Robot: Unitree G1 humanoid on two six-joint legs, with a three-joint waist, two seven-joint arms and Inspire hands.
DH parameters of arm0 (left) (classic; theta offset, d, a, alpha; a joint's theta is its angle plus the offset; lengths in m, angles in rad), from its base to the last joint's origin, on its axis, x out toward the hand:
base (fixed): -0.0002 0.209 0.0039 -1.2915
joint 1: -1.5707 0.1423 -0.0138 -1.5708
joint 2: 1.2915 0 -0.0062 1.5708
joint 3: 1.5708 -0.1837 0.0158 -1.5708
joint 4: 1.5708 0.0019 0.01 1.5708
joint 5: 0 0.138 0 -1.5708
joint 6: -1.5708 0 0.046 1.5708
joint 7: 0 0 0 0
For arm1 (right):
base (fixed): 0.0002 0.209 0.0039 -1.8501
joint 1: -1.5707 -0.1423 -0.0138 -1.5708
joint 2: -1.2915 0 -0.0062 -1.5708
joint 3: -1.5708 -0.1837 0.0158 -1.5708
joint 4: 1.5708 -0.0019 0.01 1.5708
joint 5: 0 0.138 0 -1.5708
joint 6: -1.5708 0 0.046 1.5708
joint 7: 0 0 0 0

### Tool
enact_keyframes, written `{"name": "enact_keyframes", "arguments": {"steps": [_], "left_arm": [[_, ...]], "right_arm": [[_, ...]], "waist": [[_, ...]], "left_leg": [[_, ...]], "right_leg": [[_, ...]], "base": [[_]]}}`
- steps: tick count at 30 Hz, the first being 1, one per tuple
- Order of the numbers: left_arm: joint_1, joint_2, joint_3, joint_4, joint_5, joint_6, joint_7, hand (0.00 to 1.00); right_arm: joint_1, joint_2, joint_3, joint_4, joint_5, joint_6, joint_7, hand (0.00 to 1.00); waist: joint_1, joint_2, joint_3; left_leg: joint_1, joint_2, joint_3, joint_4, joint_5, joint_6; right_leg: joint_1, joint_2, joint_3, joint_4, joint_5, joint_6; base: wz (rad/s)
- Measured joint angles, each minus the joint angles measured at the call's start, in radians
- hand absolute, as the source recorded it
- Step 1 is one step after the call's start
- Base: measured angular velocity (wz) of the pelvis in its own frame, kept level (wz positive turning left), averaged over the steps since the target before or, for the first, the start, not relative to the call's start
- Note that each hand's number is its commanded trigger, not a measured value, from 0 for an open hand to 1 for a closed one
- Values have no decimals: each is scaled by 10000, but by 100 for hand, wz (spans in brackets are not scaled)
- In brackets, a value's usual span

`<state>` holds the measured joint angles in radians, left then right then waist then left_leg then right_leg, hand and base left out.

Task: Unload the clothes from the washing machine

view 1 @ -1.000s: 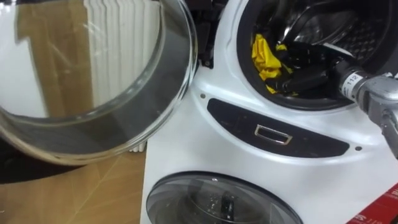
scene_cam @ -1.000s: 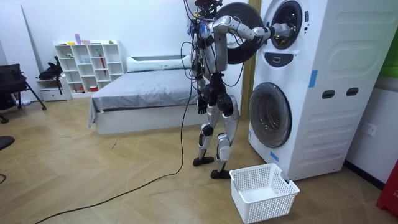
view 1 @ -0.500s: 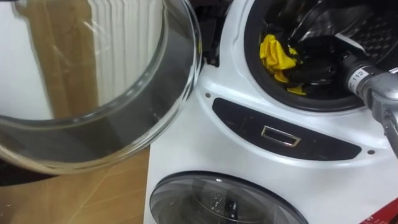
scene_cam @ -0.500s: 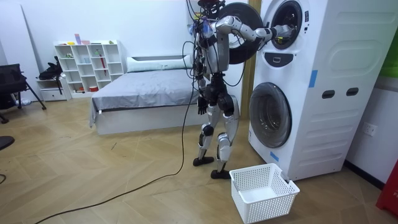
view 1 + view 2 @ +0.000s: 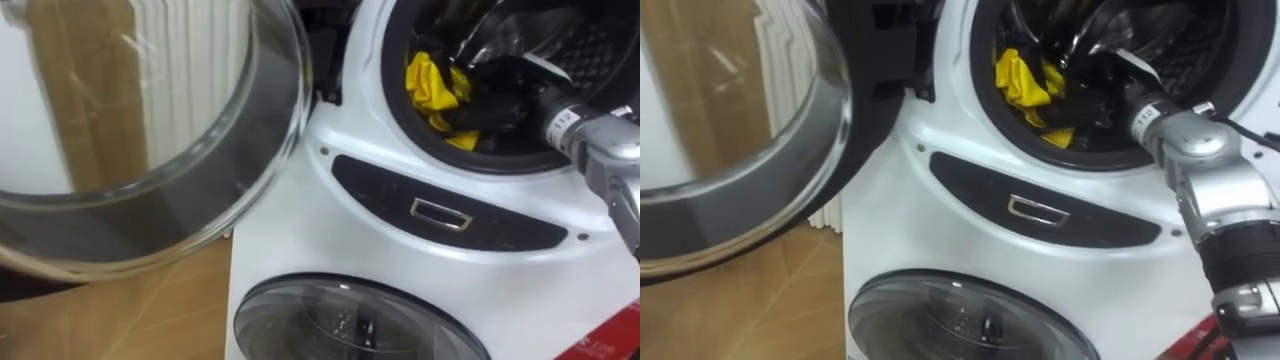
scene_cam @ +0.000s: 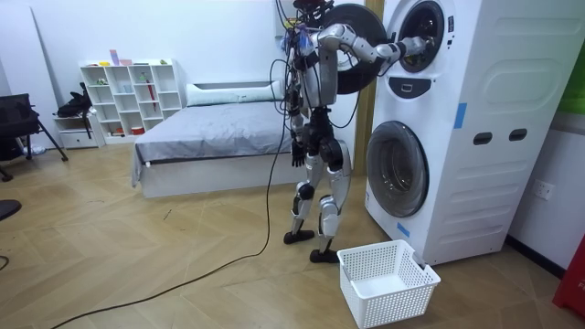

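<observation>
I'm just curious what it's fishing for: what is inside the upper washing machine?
A crumpled yellow cloth sits near the front of the drum, and the robot's right hand reaches in next to it. The dark hand covers whatever lies behind it.

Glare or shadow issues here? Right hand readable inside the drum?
Left eye view: the open door glass carries glare streaks; the drum is dark, so the black right hand merges with shadow beside the yellow cloth. Right eye view: same. Room view: evenly lit; the left hand hangs low.
</observation>
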<state>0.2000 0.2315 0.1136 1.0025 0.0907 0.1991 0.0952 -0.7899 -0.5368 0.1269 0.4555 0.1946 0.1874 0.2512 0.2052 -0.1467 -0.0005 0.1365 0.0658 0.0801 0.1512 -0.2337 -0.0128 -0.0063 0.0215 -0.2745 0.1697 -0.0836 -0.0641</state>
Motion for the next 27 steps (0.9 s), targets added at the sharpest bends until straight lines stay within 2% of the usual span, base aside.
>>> {"name": "enact_keyframes", "arguments": {"steps": [5,7,9,11,12,14,16,19,23,25,27], "left_arm": [[117,-9,-10,42,-25,-263,105,0],[175,-45,-13,237,-215,-467,169,0],[200,-167,-8,342,-220,-572,313,0],[253,-247,-5,367,-221,-570,326,0],[260,-253,-8,372,-216,-570,332,0],[290,-285,-7,410,-220,-607,456,0],[395,-301,-91,420,-199,-742,559,0],[569,-473,-73,417,-138,-929,809,0],[836,-526,-83,716,-153,-1249,933,0],[910,-525,-82,856,-153,-1391,939,0],[912,-525,-83,878,-153,-1444,939,0]], "right_arm": [[1157,134,6,-2408,6,1,-681,100],[1891,158,-38,-3544,36,-28,-961,100],[2445,259,-228,-4541,40,-27,-1127,100],[2805,464,-363,-5342,114,-30,-1199,100],[2995,486,-368,-5777,228,-30,-1231,100],[3329,499,-416,-6391,459,-32,-1236,100],[4129,663,-698,-7528,759,-43,-1264,100],[5206,863,-1293,-8677,828,-227,-1236,100],[5904,925,-1936,-9097,960,-396,-1182,100],[6284,930,-2225,-9121,1187,-651,-1184,100],[6577,930,-2390,-9130,1211,-812,-1188,100]], "waist": [[-115,179,2],[-395,305,-5],[-483,399,0],[-663,488,-12],[-821,542,-1],[-902,661,-6],[-1072,828,-74],[-1454,952,-96],[-1761,936,-118],[-1987,886,-127],[-2043,844,-120]], "left_leg": [[86,24,267,20,3,-2],[159,52,318,11,3,-3],[153,54,401,1,2,-3],[122,81,527,-8,2,-4],[129,86,562,-20,0,-8],[214,105,711,-81,-10,-21],[258,133,842,-157,-56,-48],[244,119,841,-165,-88,-56],[304,139,1017,-161,-96,-73],[318,146,1074,-143,-97,-76],[328,146,1112,-135,-97,-76]], "right_leg": [[-28,26,256,-19,1,0],[77,23,250,-19,0,1],[29,26,290,-18,0,2],[-25,27,304,-7,0,1],[-38,39,380,-4,0,0],[-49,94,536,6,14,-21],[-55,142,616,16,22,-36],[-68,152,640,20,23,-38],[-96,224,839,34,41,-68],[-115,235,862,30,48,-77],[-127,246,904,27,50,-77]], "base": [[-15],[7],[-9],[-11],[-10],[-18],[-14],[-1],[-15],[-8],[-5]]}}
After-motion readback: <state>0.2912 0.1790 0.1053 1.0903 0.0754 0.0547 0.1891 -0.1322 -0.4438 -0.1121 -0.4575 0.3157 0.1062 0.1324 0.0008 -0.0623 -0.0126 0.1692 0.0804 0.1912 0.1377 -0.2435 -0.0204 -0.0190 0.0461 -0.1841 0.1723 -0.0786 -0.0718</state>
